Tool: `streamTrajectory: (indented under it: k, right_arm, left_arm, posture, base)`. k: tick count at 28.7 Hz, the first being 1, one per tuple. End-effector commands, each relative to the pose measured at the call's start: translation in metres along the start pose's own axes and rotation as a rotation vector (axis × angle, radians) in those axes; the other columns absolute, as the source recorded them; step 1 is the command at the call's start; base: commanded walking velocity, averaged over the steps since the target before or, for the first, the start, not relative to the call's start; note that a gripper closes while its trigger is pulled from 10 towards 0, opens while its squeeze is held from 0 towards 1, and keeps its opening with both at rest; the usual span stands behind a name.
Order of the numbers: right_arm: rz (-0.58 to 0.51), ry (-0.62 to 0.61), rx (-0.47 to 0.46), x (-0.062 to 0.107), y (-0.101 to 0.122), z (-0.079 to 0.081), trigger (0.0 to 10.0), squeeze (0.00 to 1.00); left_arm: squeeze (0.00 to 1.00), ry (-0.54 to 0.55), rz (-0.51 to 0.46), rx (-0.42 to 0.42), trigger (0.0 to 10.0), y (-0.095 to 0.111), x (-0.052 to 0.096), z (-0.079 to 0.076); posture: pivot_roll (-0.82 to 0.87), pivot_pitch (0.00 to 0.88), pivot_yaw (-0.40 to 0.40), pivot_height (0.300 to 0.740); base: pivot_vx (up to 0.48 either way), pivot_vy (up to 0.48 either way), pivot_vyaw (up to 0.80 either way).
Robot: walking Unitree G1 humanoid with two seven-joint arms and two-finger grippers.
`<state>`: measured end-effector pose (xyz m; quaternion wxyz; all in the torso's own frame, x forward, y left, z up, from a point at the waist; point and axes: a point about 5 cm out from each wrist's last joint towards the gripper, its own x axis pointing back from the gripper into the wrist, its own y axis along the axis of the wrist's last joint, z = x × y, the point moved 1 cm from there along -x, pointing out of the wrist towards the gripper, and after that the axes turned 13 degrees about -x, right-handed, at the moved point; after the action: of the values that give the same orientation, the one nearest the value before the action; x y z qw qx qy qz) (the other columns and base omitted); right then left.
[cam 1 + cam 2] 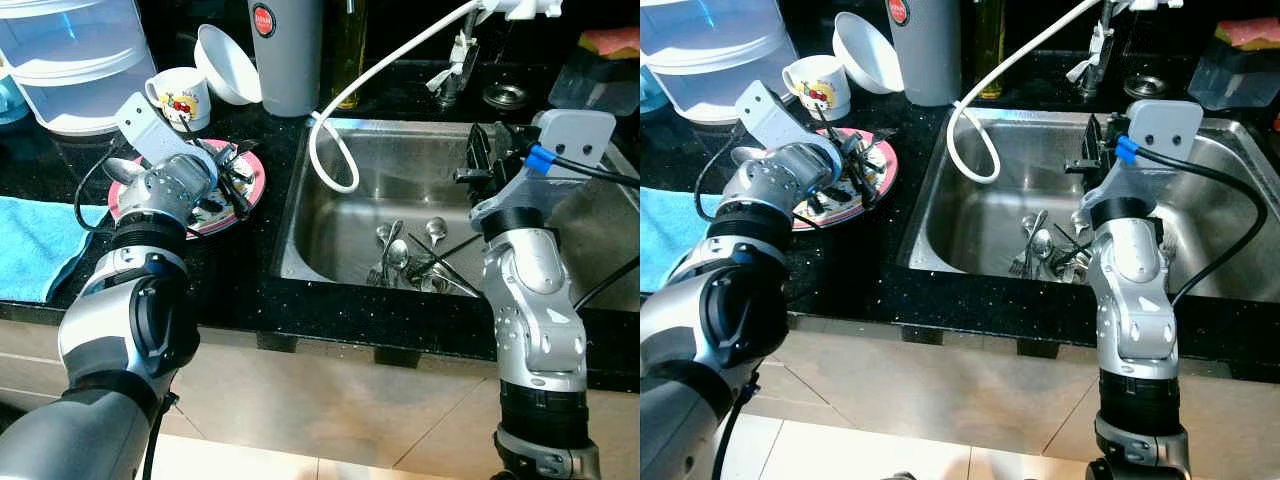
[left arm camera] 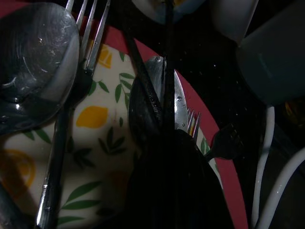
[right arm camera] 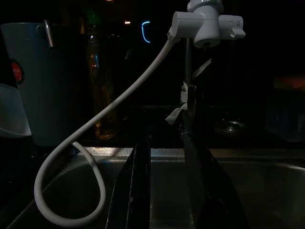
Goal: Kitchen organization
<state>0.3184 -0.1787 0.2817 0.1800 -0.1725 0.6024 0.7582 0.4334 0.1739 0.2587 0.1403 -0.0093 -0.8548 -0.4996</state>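
Note:
A pink-rimmed plate [image 1: 256, 190] with a lemon pattern sits on the black counter left of the sink and carries a spoon [image 2: 33, 62], forks [image 2: 71, 119] and thin black chopsticks [image 2: 143, 71]. My left gripper [image 1: 232, 178] is low over the plate, its fingers shut together with the chopsticks sticking out from their tips. More spoons, forks and black sticks [image 1: 400, 260] lie in a heap on the floor of the steel sink [image 1: 400, 170]. Above the sink's right side my right gripper [image 1: 480, 155] is held open and empty, pointing toward the faucet [image 3: 207, 26].
A white hose [image 1: 335, 150] loops from the faucet into the sink's left corner. Behind the plate stand a cartoon mug [image 1: 180, 97], a tilted white bowl [image 1: 225, 62], a grey canister [image 1: 287, 55] and an oil bottle [image 1: 350, 50]. A blue towel [image 1: 30, 245] and a clear container [image 1: 75, 60] sit far left.

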Motion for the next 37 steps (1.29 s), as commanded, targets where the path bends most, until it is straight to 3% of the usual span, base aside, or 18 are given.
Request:
streamTrajectory:
  k: [1, 2, 3, 4, 5, 8, 11, 15, 22, 23, 24, 26, 28, 29, 30, 32, 33, 37]
  right_arm:
    - [0.002, 0.002, -0.007, -0.001, 0.001, 0.0, 10.0, 0.0]
    - [0.002, 0.002, -0.007, -0.001, 0.001, 0.0, 10.0, 0.0]
    - [0.002, 0.002, -0.007, -0.001, 0.001, 0.0, 10.0, 0.0]
    - [0.002, 0.002, -0.006, -0.001, 0.001, 0.0, 10.0, 0.0]
    - [0.001, 0.002, -0.006, -0.001, 0.001, 0.0, 10.0, 0.0]
    - [0.0, 0.004, -0.005, -0.001, 0.002, 0.0, 10.0, 0.0]
    - [0.003, 0.013, -0.005, -0.001, 0.002, 0.001, 10.0, 0.0]
    - [0.05, 0.196, -0.053, 0.001, 0.005, 0.018, 10.0, 0.0]
    - [0.071, 0.281, -0.07, 0.004, 0.005, 0.028, 10.0, 0.0]
    - [0.08, 0.31, -0.086, 0.006, 0.004, 0.032, 10.0, 0.0]
    - [0.08, 0.31, -0.086, 0.006, 0.004, 0.032, 10.0, 0.0]
    - [0.091, 0.346, -0.086, 0.009, 0.004, 0.035, 10.0, 0.0]
    - [0.091, 0.346, -0.086, 0.009, 0.004, 0.035, 10.0, 0.0]
    - [0.098, 0.355, -0.078, 0.01, 0.004, 0.034, 10.0, 0.0]
    - [0.098, 0.355, -0.078, 0.01, 0.004, 0.034, 10.0, 0.0]
    - [0.101, 0.333, -0.051, 0.009, 0.005, 0.028, 10.0, 0.0]
    - [0.101, 0.268, -0.032, 0.006, 0.004, 0.017, 10.0, 0.0]
    - [0.096, 0.215, -0.009, 0.003, 0.005, 0.008, 10.0, 0.0]
  left_arm:
    - [0.0, -0.016, -0.081, -0.043, 1.3, 0.013, 0.002, -0.002]
    - [0.0, -0.031, -0.114, -0.059, 4.8, 0.018, 0.003, -0.006]
    - [0.0, -0.031, -0.114, -0.059, 4.8, 0.018, 0.003, -0.006]
    - [0.0, -0.049, -0.143, -0.073, 10.0, 0.023, 0.005, -0.01]
    - [0.0, -0.086, -0.224, -0.137, 10.0, 0.035, 0.01, -0.02]
    - [0.0, -0.147, -0.281, -0.193, 10.0, 0.043, 0.015, -0.033]
    - [0.0, -0.184, -0.286, -0.208, 10.0, 0.045, 0.018, -0.039]
    - [0.0, -0.286, -0.277, -0.319, 10.0, 0.037, 0.022, -0.056]
    - [0.0, -0.372, -0.295, -0.413, 10.0, 0.03, 0.027, -0.068]
    - [0.0, -0.588, -0.292, -0.526, 10.0, 0.012, 0.041, -0.093]
    - [0.0, -0.588, -0.292, -0.526, 10.0, 0.012, 0.041, -0.093]
    - [0.0, -0.783, -0.282, -0.623, 10.0, -0.006, 0.057, -0.112]
    - [0.0, -0.783, -0.282, -0.623, 10.0, -0.006, 0.057, -0.112]
    - [0.0, -0.859, -0.284, -0.67, 10.0, -0.014, 0.065, -0.119]
    - [0.0, -0.859, -0.284, -0.67, 10.0, -0.014, 0.065, -0.119]
    - [0.0, -0.938, -0.256, -0.702, 10.0, -0.026, 0.073, -0.124]
    - [0.0, -0.988, -0.234, -0.729, 10.0, -0.038, 0.077, -0.127]
    - [0.0, -1.024, -0.221, -0.775, 10.0, -0.048, 0.082, -0.128]
  posture:
    - [0.01, 0.118, 0.064, 0.74]
    - [0.01, 0.119, 0.064, 0.74]
    - [0.01, 0.119, 0.064, 0.74]
    - [0.01, 0.119, 0.064, 0.74]
    - [0.01, 0.119, 0.064, 0.74]
    - [0.02, 0.119, 0.064, 0.74]
    - [0.02, 0.119, 0.064, 0.74]
    - [0.02, 0.119, 0.064, 0.74]
    - [0.02, 0.115, 0.063, 0.74]
    - [0.02, 0.113, 0.066, 0.74]
    - [0.02, 0.113, 0.066, 0.74]
    - [0.02, 0.113, 0.066, 0.74]
    - [0.02, 0.113, 0.066, 0.74]
    - [0.01, 0.107, 0.07, 0.74]
    - [0.01, 0.107, 0.07, 0.74]
    - [0.01, 0.107, 0.07, 0.74]
    - [0.01, 0.098, 0.071, 0.74]
    - [0.01, 0.093, 0.073, 0.74]
  base:
    - [0.0, 0.0, 0.0]
    - [0.0, 0.0, 0.0]
    - [0.0, 0.0, 0.0]
    - [0.0, 0.0, 0.0]
    - [0.0, 0.0, 0.0]
    - [0.0, 0.0, 0.0]
    - [0.0, 0.0, 0.0]
    - [0.0, 0.0, 0.0]
    - [0.0, 0.0, 0.0]
    - [0.0, 0.0, 0.0]
    - [0.0, 0.0, 0.0]
    - [0.0, 0.0, 0.0]
    - [0.0, 0.0, 0.0]
    - [0.0, 0.0, 0.0]
    - [0.0, 0.0, 0.0]
    - [0.0, 0.0, 0.0]
    - [0.0, 0.0, 0.0]
    - [0.0, 0.0, 0.0]
